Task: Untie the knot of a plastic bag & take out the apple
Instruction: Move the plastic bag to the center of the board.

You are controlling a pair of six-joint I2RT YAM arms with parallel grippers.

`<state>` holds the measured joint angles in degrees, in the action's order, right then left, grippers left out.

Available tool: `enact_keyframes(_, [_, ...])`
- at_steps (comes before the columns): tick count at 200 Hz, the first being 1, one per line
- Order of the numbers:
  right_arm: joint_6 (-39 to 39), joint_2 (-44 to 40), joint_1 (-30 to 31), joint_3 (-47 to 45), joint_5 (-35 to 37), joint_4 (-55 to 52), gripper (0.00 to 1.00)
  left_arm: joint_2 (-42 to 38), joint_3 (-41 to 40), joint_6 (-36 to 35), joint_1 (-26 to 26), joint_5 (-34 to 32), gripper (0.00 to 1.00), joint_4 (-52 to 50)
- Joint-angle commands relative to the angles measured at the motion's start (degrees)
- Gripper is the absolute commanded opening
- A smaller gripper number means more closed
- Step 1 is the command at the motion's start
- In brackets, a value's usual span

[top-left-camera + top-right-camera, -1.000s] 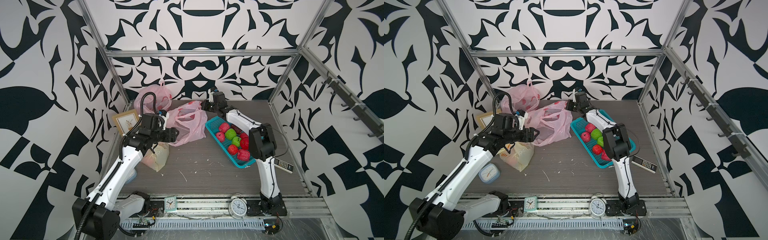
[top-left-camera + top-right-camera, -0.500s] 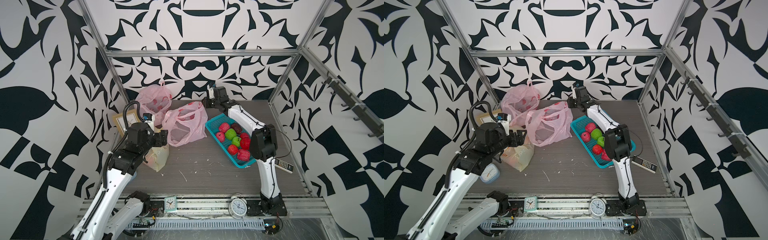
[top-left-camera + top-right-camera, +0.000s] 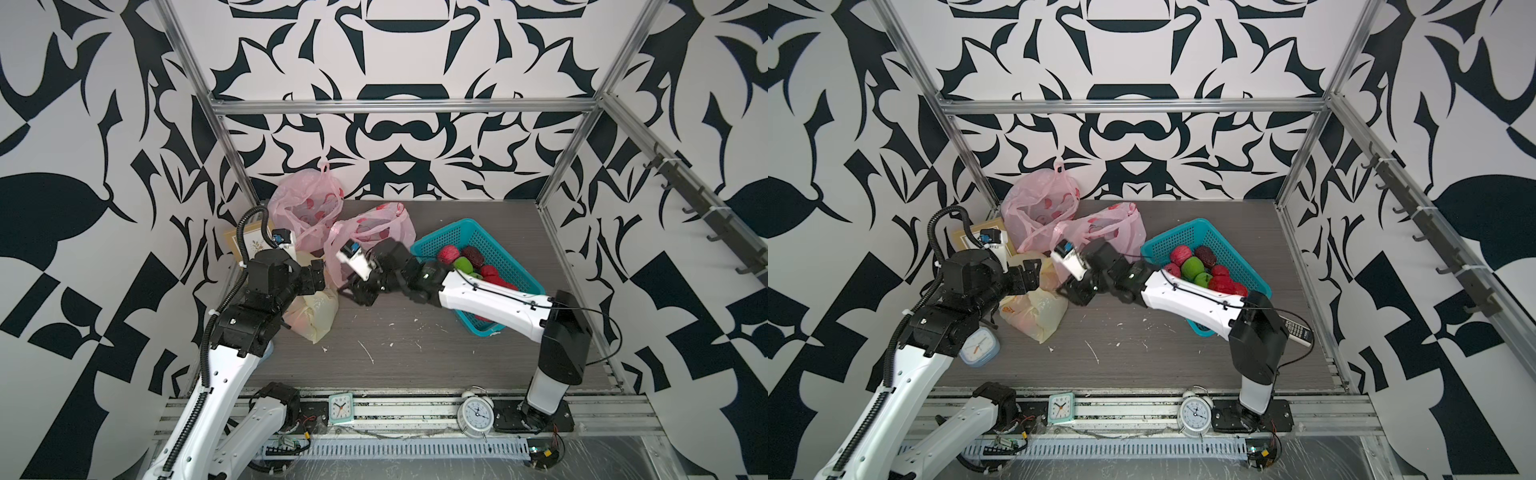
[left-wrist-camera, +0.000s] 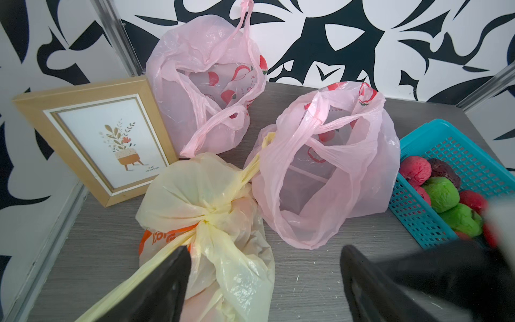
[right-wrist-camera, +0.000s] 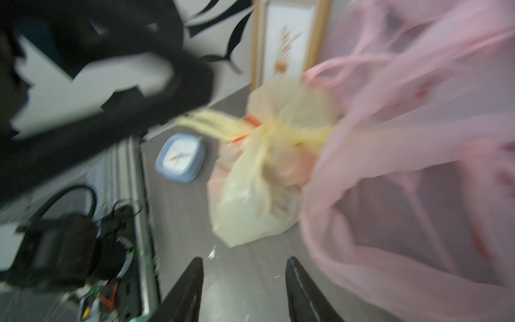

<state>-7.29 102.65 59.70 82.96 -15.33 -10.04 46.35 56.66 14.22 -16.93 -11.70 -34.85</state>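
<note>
A yellow plastic bag (image 3: 313, 316), its knot (image 4: 207, 216) tied, lies near the left edge of the table (image 3: 415, 365); the apple is presumably inside. The left claw (image 4: 262, 259) hovers over it wide open, holding nothing; the right claw (image 5: 243, 262) points at it, jaws parted, empty, likely to pull the knot apart.

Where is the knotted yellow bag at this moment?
In both top views the yellow bag lies on the table's left side, beside the nearer pink bag, in front of the picture frame.
</note>
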Motion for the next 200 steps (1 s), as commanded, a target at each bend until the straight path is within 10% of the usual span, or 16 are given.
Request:
enact_keyframes(1, [-2.0,1.6,2.0,0.1,5.3,4.7,0.51,-1.3,-0.3,1.2,0.4,0.7,0.88,-1.3])
enact_keyframes(80, [-7.5,11.5,5.9,5.6,21.4,13.6,0.56,-1.8,-0.3,1.3,0.4,3.3,0.88,-2.5])
enact_keyframes(148, [-9.6,24.0,5.8,22.1,14.0,7.9,0.55,-0.9,-0.7,1.1,0.5,4.3,0.89,-1.4])
enact_keyframes(200, [-9.1,22.5,5.8,20.6,14.9,4.9,0.07,-0.8,-1.1,1.1,0.5,5.0,0.88,-1.2])
